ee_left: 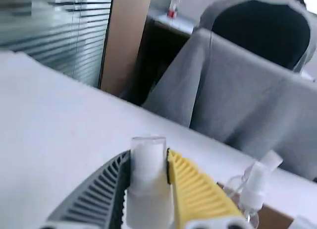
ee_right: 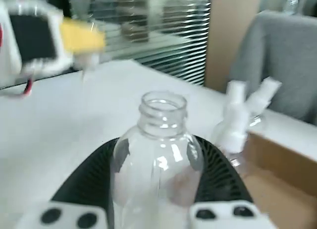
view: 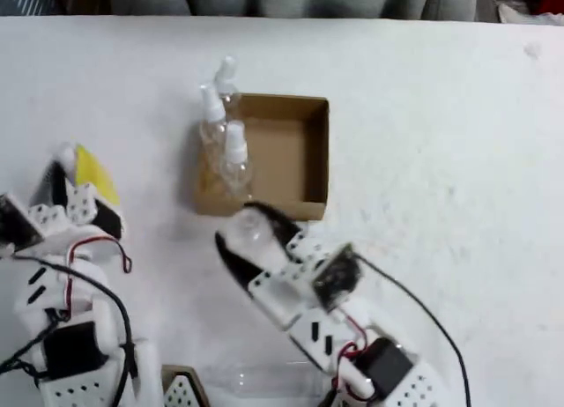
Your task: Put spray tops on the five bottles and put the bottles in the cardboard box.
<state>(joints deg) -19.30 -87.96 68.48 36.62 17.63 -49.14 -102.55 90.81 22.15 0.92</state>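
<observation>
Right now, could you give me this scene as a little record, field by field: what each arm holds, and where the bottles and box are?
Left jaws: shut on a spray top, held upright
Right jaws: shut on an open bottle with no top on it
Capped bottles: three, grouped at the cardboard box edge nearer the left arm; inside or beside it, cannot tell
Lying bottle: on the white table, between the arms' bases
</observation>
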